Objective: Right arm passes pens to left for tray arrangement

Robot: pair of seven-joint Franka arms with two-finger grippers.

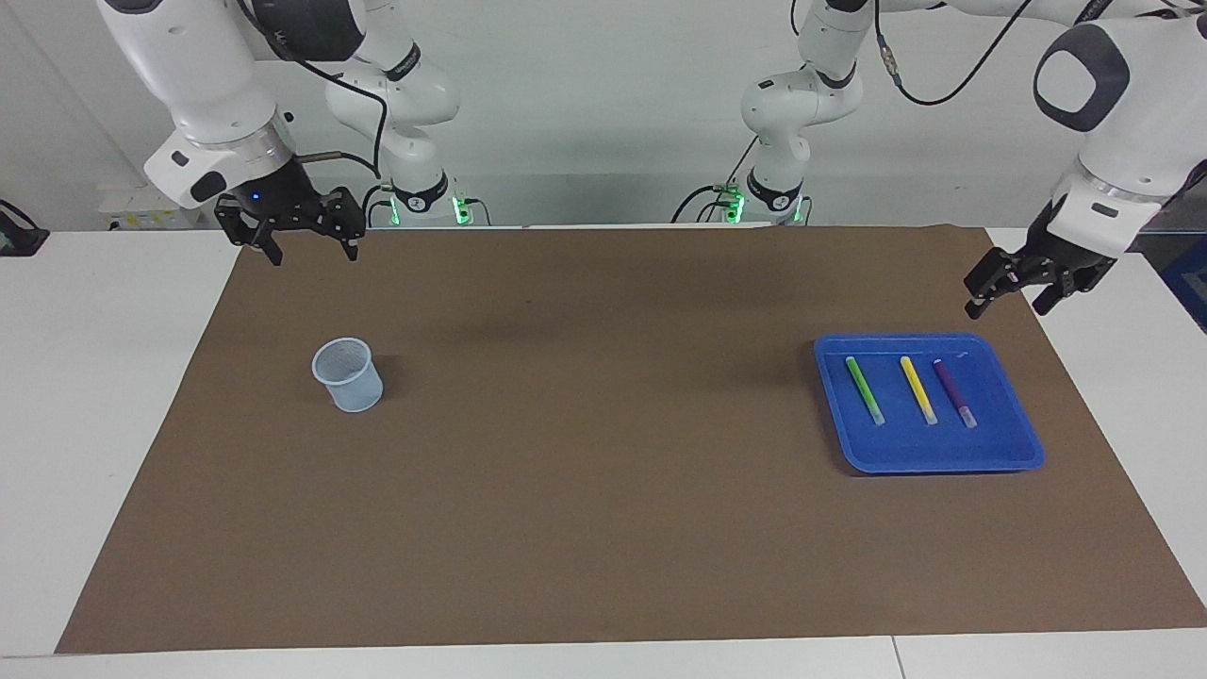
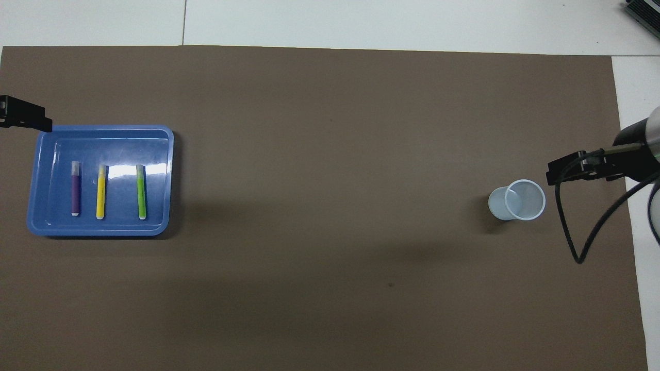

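The shallow bright-blue plastic tray (image 1: 929, 453) sits at the right of the facing view, toward the left arm's end of the table, on the brown paper mat (image 1: 603, 528). In it lie all three slim marker pens, side by side and apart from one another: the bright green pen (image 1: 864, 389), the yellow pen (image 1: 917, 389) and the purple pen (image 1: 954, 392). They run roughly parallel though with uneven gaps, which reads to me as the arrangement the task asks for, so I judge the work done or all but done.

The left gripper (image 1: 1005, 286) hangs in the air at the upper right of the facing view, above the mat's edge by the tray's corner, touching nothing. Its fingers are spread and empty; it looks clear of the tray so as not to disturb the row.

The right gripper (image 1: 308, 240) hangs at the upper left of that view, over the mat's corner, fingers wide apart and holding nothing. Below it in the frame stands the small pale-blue translucent mesh cup (image 1: 348, 374), upright and seemingly empty, probably where the pens were kept.
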